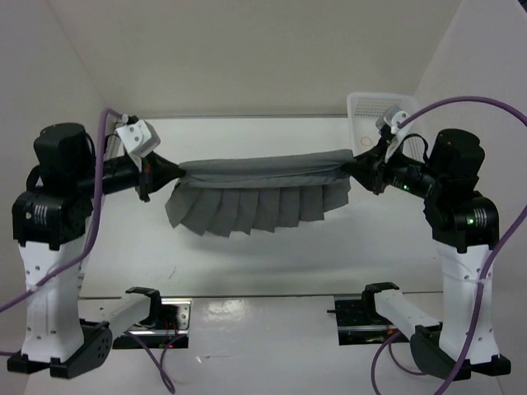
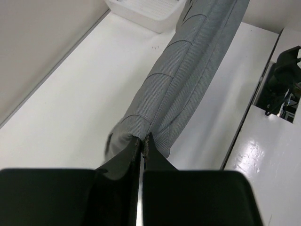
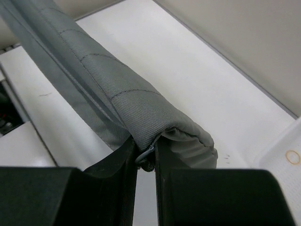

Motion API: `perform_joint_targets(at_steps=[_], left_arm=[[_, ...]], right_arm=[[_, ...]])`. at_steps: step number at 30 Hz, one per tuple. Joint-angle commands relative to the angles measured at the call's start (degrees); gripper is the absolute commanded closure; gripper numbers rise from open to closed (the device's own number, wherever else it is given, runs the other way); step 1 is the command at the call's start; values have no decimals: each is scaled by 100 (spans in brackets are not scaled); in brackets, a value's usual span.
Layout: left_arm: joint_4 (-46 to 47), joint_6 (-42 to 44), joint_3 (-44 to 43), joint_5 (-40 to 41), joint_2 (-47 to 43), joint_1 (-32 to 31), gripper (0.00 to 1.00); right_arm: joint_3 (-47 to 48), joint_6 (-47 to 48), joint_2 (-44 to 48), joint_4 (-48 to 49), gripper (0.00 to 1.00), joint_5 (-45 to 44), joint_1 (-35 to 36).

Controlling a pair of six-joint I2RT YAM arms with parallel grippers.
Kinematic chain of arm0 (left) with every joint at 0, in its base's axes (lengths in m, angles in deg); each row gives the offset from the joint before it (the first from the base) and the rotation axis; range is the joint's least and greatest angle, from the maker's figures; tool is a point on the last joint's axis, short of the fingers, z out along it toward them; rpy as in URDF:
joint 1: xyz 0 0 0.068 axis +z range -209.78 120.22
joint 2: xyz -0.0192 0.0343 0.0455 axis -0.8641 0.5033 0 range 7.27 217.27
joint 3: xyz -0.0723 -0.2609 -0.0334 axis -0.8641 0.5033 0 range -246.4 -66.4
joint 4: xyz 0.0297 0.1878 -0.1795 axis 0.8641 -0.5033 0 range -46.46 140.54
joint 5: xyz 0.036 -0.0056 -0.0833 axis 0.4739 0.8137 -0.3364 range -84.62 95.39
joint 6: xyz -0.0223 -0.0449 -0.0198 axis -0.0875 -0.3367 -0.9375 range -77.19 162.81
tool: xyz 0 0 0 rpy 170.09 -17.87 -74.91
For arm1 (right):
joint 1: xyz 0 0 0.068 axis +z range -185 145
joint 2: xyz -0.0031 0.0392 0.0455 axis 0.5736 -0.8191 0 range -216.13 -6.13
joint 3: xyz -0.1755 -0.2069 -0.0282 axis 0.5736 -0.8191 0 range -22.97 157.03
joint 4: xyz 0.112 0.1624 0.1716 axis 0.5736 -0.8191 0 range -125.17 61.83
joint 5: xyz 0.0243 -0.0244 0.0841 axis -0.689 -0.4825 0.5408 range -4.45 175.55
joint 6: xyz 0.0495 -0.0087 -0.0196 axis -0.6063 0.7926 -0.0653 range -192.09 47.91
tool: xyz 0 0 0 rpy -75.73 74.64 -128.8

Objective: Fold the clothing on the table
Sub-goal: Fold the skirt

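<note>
Left wrist view, nearest the lens: left fingers (image 2: 146, 150) pressed together, tips clamped on a bunched end of the clothing (image 2: 188, 80). No gap shows between them. From the tips the grey cloth runs away as a tight roll above the desk (image 2: 89, 103), towards the basket (image 2: 146, 12) in the far corner.

Right wrist view: right fingers (image 3: 132, 155) slightly apart, clamped on the other end of the clothing (image 3: 117, 103). We see a thick fold of cloth and a small dark metal piece caught between the tips. Stitch lines cross the roll. A corner of the basket (image 3: 287, 160) shows at lower right.

Top view: the clothing (image 1: 255, 202) hangs stretched between the left fingers (image 1: 169, 174) and the right fingers (image 1: 356, 167), across the middle of the desk (image 1: 272, 255), nearer its far edge than its near one. The top edge is taut and nearly level. Pleats fan down below it, longer on the left side. We cannot tell whether the hem touches the desk. The basket (image 1: 370, 111) sits at the far right corner, just behind the right fingers. White walls (image 1: 247, 49) close in the desk.
</note>
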Motion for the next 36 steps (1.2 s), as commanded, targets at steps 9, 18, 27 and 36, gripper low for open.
perform_joint_targets(at_steps=[9,18,27,36], left_arm=[[222,127,1017,869,-235,366,100],[792,-58,745,702,2371,366,100],[1277,-313,-985,930,5588,366,100],[625,-488,-4424,1220,8045,296,97]], right_arm=[[-194,314,-488,-413,100,133,-577],[-642,-54,-2262,613,100,-490,-226],[-2,-389,-4584,1994,100,-1423,-120],[1545,-442,-6517,1933,100,-1546,-15]])
